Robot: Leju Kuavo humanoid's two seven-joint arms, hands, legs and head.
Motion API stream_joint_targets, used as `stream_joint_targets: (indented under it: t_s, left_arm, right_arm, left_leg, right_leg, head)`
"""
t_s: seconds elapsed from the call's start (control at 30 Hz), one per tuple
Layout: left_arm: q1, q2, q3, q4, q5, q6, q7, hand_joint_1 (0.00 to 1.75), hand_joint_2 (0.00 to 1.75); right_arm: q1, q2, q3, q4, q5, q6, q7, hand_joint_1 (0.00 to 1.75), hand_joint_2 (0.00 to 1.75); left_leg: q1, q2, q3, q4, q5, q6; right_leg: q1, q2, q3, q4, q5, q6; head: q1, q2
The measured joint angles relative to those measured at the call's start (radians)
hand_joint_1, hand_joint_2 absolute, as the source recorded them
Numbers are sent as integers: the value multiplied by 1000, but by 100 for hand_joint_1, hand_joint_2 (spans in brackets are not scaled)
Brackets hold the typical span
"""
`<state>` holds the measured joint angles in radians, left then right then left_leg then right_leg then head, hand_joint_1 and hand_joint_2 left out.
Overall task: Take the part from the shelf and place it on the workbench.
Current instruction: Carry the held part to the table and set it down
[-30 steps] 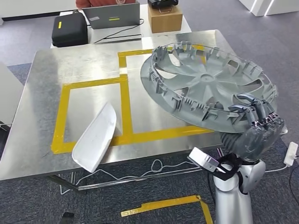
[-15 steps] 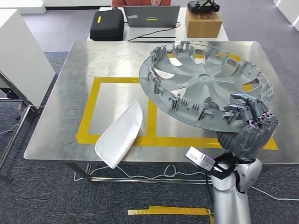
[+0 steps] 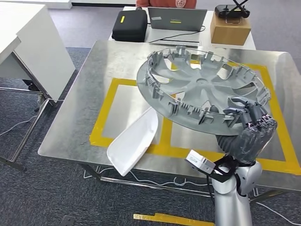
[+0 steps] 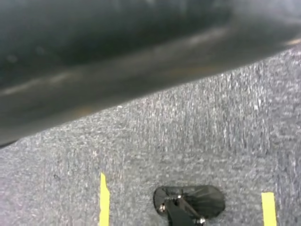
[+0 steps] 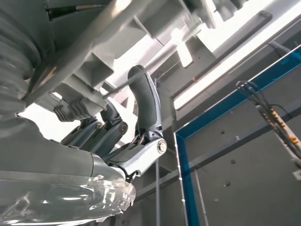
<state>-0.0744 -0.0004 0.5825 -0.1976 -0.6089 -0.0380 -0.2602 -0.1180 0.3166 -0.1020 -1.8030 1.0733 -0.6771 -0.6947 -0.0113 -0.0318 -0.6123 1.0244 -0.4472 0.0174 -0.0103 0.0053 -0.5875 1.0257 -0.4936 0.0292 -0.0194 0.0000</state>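
Now the right hand (image 3: 252, 132) grips the hubcap (image 3: 202, 89) by its rim, tilted above the bench (image 3: 89, 94); the left hand's fingers cannot be told.

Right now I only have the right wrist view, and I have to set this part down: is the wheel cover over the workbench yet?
Observer: Yes. The right hand grips the grey wheel cover at its near rim, and the cover hangs above the metal workbench.
Operator: Is it level?
Observer: It looks tilted, with the rim at the hand lowest.
Operator: What is below it?
Observer: Yellow tape marks two rectangles, and the cover is over the right-hand one. A white curved part lies to its left, across the near tape line and jutting past the bench's near edge.
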Motion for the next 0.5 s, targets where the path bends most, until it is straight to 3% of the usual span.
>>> stream_joint_targets:
  t_s: [0.23, 0.4, 0.5]
  left_arm:
    - [0, 2, 0, 0, -1, -7, -1, 0, 0]
    - [1, 1, 0, 0, -1, -10, -1, 0, 0]
    - [1, 1, 0, 0, -1, -12, -3, 0, 0]
  right_arm:
    - [1, 0, -3, 0, 25, 0, 0, 175, 175]
    - [1, 0, -7, 0, 35, 0, 1, 175, 175]
    - [4, 0, -26, 1, 53, 0, 15, 175, 175]
  left_leg:
    - [1, 1, 7, -12, 2, 0]
    - [5, 1, 6, -13, 1, -15]
    - [5, 1, 6, -13, 1, -16]
  right_leg:
    - [3, 2, 0, 0, -4, -9]
    - [7, 2, 1, 0, -6, -13]
    - [7, 1, 1, 0, -6, -13]
  head:
    - [-1, 0]
    - [-1, 0]
    - [0, 0]
